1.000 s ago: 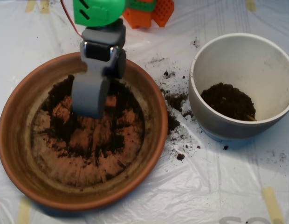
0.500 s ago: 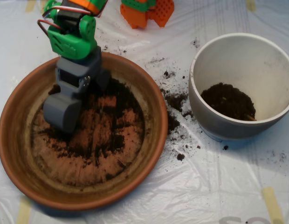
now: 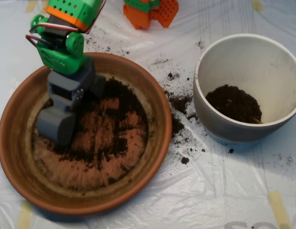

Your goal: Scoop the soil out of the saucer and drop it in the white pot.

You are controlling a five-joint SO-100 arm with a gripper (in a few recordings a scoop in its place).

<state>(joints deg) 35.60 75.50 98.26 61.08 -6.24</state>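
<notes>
Scoop sat low at the terracotta saucer's left side, probably to rake soil spread just right of it; it was open. White pot stood far right, partly filled.

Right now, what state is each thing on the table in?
Saucer: upright, thin patchy soil left inside.
Soil: smeared over the saucer floor, some spilled on the plastic sheet.
White pot: upright, small heap of soil at the bottom.
Scoop: down in the saucer's left side.
</notes>
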